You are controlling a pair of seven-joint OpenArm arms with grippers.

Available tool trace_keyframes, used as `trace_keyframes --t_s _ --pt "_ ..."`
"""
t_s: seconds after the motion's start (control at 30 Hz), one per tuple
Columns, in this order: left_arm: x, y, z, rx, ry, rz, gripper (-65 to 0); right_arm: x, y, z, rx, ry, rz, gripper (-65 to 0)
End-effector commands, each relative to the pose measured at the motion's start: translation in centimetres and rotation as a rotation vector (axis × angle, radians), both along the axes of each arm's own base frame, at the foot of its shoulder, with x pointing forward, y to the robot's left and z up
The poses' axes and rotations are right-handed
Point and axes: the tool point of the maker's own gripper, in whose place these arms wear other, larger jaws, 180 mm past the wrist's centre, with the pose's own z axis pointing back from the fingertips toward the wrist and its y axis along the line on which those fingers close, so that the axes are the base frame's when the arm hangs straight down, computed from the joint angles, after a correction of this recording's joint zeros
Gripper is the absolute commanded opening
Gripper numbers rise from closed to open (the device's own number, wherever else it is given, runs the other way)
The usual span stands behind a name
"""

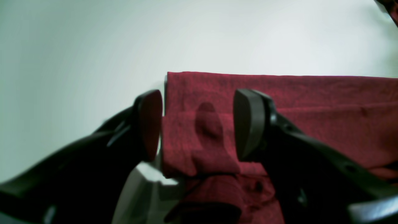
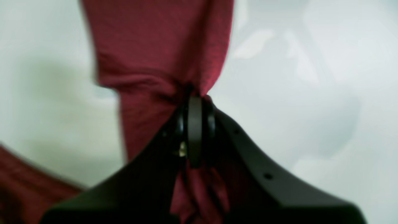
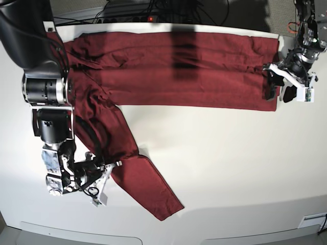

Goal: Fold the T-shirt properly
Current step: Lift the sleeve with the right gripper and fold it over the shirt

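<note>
Roughly, early to mid stage. In the base view the shirt [image 3: 173, 71] lies as 1 long maroon band across the top of the frame on the white table [image 3: 230, 168], its long edges straight, so the body looks already doubled lengthwise; that is a judgement from the neat strip shape. A sleeve [image 3: 138, 173] trails off diagonally from upper left down to lower centre, unfolded. Left to do, as I judge it: bring that sleeve in, then fold the strip across into a compact block.

Right gripper [image 3: 104, 171], lower left of the base view, is closed on the sleeve edge. The right wrist view shows the jaws pressed together with fabric [image 2: 161, 49] bunched and puckered at the pinch point, more cloth hanging below the pads.

Left gripper [image 3: 278, 87], upper right of the base view, is part open at the strip's right end, holding nothing. In the left wrist view its 2 fingers [image 1: 248, 124] straddle the corner of the shirt [image 1: 279, 93]; whether the pads touch cloth I cannot tell.

Material: thin soft knit, matte, faintly heathered weave, no print. Folded edge in the left wrist view is crisp and layered; a small lump sits between the fingers. It drapes limp and creases readily. Table surface is smooth, pale, slightly glossy. Grippers are black, with rounded flat pads.
</note>
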Motion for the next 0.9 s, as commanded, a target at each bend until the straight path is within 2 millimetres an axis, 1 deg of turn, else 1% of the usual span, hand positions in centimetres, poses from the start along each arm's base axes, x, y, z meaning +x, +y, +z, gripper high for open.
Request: trace_keyframes --t_s 0.0,0.07,0.13,0.2,0.3,0.47,0.57,0.7,0.77,0.87 --pt "0.8 0.3 1.5 0.003 -0.053 -0.005 -29.4 1.4 0.8 2.4 0.023 -0.053 0.015 -65.0" --pt "0.8 0.3 1.5 0.003 -0.052 -0.005 -29.4 0.5 2.5 2.8 0.052 -0.025 0.05 -65.0" --pt "0.7 0.3 1.4 0.002 -0.051 -0.005 -29.4 -0.4 3.7 2.8 0.08 -0.017 0.075 -65.0" --pt "0.7 0.3 1.4 0.003 -0.051 -0.005 -29.4 -1.4 4.5 2.3 0.12 -0.006 0.081 -65.0" --pt "0.8 0.4 1.5 0.009 -0.051 -0.007 -29.4 -3.5 5.9 1.4 0.195 0.034 0.099 -65.0" --pt "0.8 0.4 1.5 0.008 -0.051 -0.007 -29.4 -6.8 7.9 1.2 0.286 0.052 0.149 -65.0" --pt "0.8 0.4 1.5 0.008 -0.051 -0.007 -29.4 -8.9 9.6 1.7 0.378 0.064 0.188 -65.0" --pt "0.8 0.4 1.5 0.007 -0.051 -0.007 -29.4 -12.0 11.9 3.1 0.484 0.075 0.281 -65.0" --pt "0.8 0.4 1.5 0.007 -0.051 -0.007 -29.4 -13.8 13.1 3.8 0.514 0.084 0.349 -65.0" --pt "0.8 0.4 1.5 0.007 -0.05 -0.007 -29.4 -15.8 14.4 4.4 0.523 0.069 0.419 -65.0"
